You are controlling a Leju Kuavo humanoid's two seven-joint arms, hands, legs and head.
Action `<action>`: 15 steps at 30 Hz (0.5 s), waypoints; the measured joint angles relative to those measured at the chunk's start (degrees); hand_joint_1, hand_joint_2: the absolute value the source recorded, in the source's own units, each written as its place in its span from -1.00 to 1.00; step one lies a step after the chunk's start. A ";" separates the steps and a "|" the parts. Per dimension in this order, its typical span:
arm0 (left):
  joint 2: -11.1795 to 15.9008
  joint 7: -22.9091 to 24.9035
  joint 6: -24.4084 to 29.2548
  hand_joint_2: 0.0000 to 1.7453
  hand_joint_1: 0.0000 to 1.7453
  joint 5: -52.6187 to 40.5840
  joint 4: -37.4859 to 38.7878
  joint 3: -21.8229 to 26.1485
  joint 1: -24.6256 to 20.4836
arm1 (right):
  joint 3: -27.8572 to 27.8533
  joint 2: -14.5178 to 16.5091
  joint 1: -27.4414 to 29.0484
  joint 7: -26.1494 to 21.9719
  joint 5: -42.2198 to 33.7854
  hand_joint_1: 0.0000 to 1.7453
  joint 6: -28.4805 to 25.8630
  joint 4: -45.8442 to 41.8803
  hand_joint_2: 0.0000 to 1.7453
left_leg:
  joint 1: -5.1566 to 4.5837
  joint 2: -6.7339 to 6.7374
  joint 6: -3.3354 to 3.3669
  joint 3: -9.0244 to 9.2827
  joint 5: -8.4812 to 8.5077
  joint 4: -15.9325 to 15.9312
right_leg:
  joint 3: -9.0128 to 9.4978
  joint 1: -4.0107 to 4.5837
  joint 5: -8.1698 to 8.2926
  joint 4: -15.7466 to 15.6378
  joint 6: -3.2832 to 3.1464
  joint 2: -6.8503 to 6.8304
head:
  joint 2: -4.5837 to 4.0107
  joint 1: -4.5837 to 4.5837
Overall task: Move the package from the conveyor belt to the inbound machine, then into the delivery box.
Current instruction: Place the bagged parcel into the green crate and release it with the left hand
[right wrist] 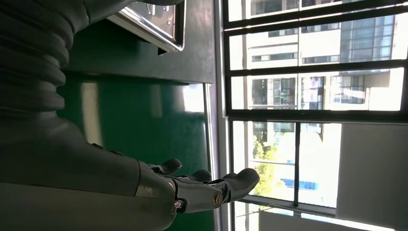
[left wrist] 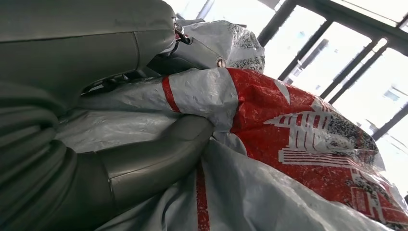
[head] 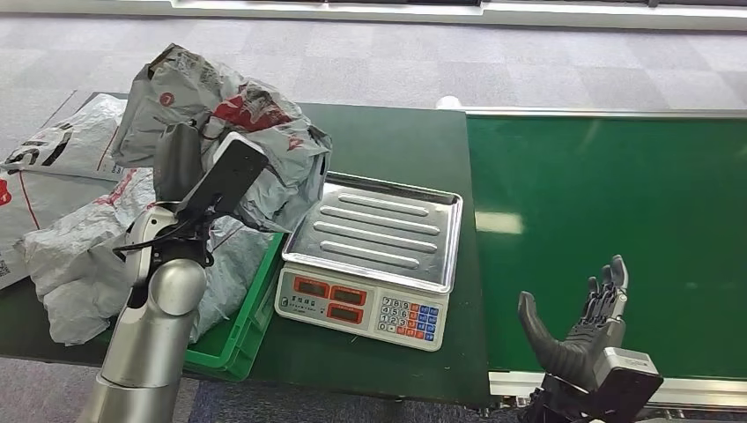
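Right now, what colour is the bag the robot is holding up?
The package is grey-white plastic with red printing, clearest in the left wrist view, where the left hand grips it.

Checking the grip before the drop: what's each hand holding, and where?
The left hand grips the package by a bunched fold of its wrapper; the right hand holds nothing.

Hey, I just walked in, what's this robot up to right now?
It is sorting parcels. Its left hand grips a grey and red package, held up above the green delivery box, which already holds other bags. The scale beside the box has nothing on it. Its right hand is open over the green conveyor belt.
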 joint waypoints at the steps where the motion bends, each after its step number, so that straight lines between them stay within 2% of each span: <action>1: 0.79 -0.11 0.41 1.00 1.00 -0.02 -0.08 0.85 0.02 | 0.01 -0.10 0.33 0.00 -0.03 -1.00 -0.02 0.00 1.00 | 0.00 0.00 0.00 0.00 0.00 0.00 | 0.00 0.00 0.00 0.00 0.00 0.00 | 0.00 0.00; 2: 1.42 -0.22 0.72 1.00 0.96 -0.05 -0.09 1.49 0.04 | 0.01 -0.18 0.55 0.00 -0.05 -1.00 -0.03 0.00 1.00 | 0.01 -0.01 0.00 0.00 0.00 0.00 | 0.00 0.00 0.00 0.00 0.00 -0.01 | 0.00 0.00; 6: 2.86 -0.22 1.13 1.00 -0.94 -0.59 -0.08 2.76 0.11 | 0.01 -0.40 0.77 0.16 -0.08 -1.00 0.01 0.00 1.00 | 0.00 -0.04 0.00 -0.02 0.01 0.01 | 0.02 -0.01 0.00 0.00 0.00 -0.03 | 0.00 0.01; 7: 3.12 0.23 1.12 1.00 -1.00 -1.10 -0.04 2.92 0.12 | 0.02 -0.44 0.77 0.32 -0.06 -1.00 0.13 0.00 1.00 | -0.01 -0.03 0.00 -0.02 0.00 0.01 | 0.02 -0.02 0.00 0.00 0.00 -0.02 | 0.00 0.01; 15: 5.02 2.81 0.90 1.00 -1.00 -4.50 2.60 4.30 0.78 | 0.69 -1.45 -0.18 1.43 -0.27 -1.00 1.67 0.36 1.00 | -0.01 -0.03 0.00 -0.03 0.00 0.01 | 0.00 -0.01 0.00 0.00 0.00 -0.02 | 0.00 0.01</action>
